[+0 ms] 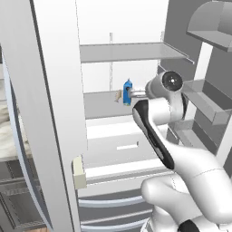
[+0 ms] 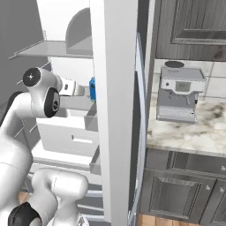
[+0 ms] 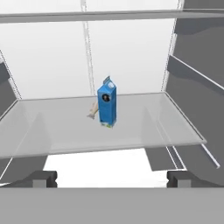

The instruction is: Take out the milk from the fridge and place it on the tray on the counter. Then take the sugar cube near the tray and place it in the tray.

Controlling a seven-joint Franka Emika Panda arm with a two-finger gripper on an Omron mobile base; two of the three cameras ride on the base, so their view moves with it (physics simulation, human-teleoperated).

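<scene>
This is a home kitchen, rendered by computer. An open white fridge (image 1: 113, 136) with grey shelves, drawers and door bins (image 1: 204, 102) holds a small blue milk carton (image 3: 106, 106) on one shelf. Beside it a marbled stone counter (image 2: 194, 132) carries a steel coffee machine (image 2: 178, 93), with grey drawer fronts (image 2: 185, 190) below and dark panelled cupboards (image 2: 194, 22) above.

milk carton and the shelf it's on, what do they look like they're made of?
Milk: likely matte printed paperboard, going by its gabled top, flat blue faces and dark mark. Shelf: smooth grey pane, perhaps glass or plastic; the render leaves it open.
</scene>
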